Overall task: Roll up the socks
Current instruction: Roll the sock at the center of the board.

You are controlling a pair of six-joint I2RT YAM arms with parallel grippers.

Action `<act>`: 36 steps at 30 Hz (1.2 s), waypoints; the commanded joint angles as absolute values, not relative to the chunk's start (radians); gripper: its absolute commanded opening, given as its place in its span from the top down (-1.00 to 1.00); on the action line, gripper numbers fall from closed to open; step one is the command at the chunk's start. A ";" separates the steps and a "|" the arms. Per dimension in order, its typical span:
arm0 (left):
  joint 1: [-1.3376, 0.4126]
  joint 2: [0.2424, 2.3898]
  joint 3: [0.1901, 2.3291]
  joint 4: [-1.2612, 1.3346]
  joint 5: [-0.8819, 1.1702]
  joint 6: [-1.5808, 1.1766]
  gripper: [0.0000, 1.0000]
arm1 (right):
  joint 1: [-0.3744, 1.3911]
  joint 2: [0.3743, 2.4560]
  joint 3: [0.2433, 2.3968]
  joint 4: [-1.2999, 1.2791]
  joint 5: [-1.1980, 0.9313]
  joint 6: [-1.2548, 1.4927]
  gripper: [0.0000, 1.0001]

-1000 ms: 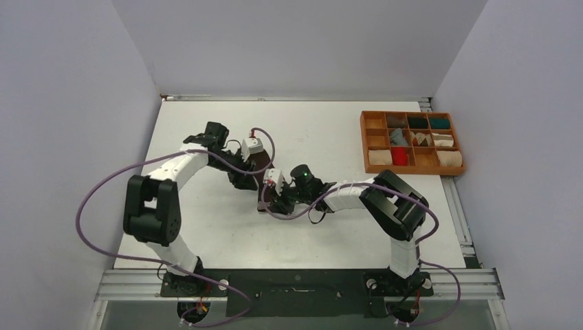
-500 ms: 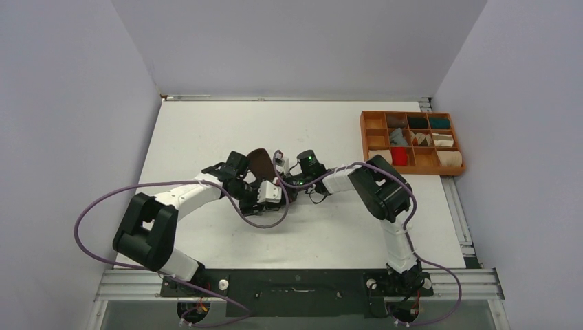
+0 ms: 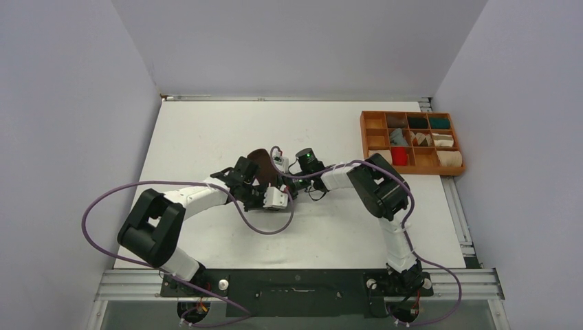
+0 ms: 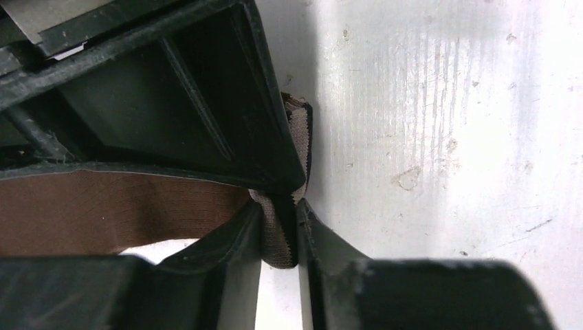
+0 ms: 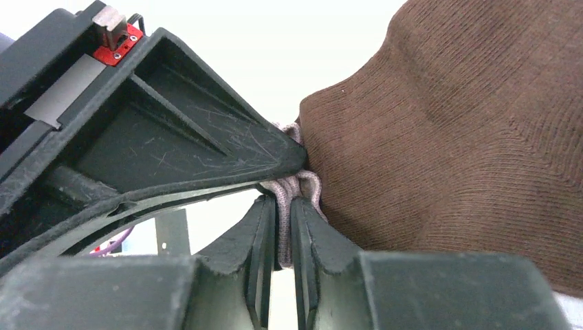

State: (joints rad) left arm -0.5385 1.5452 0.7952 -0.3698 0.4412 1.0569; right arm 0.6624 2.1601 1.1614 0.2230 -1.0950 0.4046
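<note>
The dark brown sock (image 3: 259, 163) with the pale-striped cuff lies between my two grippers at the table's middle. My left gripper (image 3: 272, 195) is shut on the cuff's edge (image 4: 278, 237), and the brown fabric (image 4: 103, 210) stretches off to the left of it. My right gripper (image 3: 278, 165) is shut on a bunched fold of the pale cuff (image 5: 284, 206), with the brown body (image 5: 474, 137) bulging to its right. The grey sock (image 3: 397, 136) and the red sock (image 3: 399, 155) lie in the tray.
A wooden compartment tray (image 3: 364, 141) stands at the right back, holding beige bundles (image 3: 379, 159), a teal bundle (image 3: 438, 124) and other rolls. Purple cables loop beside both arms. White walls close in the table on three sides.
Both grippers turned with the sock. The left gripper came down and a little toward me. The right gripper stayed almost in place, and the sock now lies between them.
</note>
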 commanded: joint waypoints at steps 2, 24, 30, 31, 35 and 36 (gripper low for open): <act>-0.549 1.523 0.806 -0.391 0.449 1.026 0.81 | 0.660 2.210 1.128 0.133 -1.013 0.416 0.85; -0.341 1.913 1.153 -0.918 0.754 0.904 1.00 | 0.591 1.720 0.829 0.146 -0.882 0.061 -0.12; -0.341 1.949 1.217 -0.986 0.814 0.933 1.00 | 0.771 1.560 0.650 0.448 -0.578 -0.316 -0.35; -0.341 1.942 1.216 -0.979 0.812 0.932 1.00 | 0.802 1.560 0.644 0.483 -0.541 -0.372 -0.37; -0.349 1.918 1.222 -0.970 0.801 0.935 1.00 | 0.854 1.642 0.702 0.519 -0.491 -0.467 -0.39; -0.352 1.920 1.229 -0.977 0.803 0.937 1.00 | 0.859 1.668 0.719 0.516 -0.486 -0.487 -0.39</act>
State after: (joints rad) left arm -0.3412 1.9354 1.1980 -0.9291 0.7792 0.9085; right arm 0.8474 1.6028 0.6579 0.3923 -0.6117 -0.2924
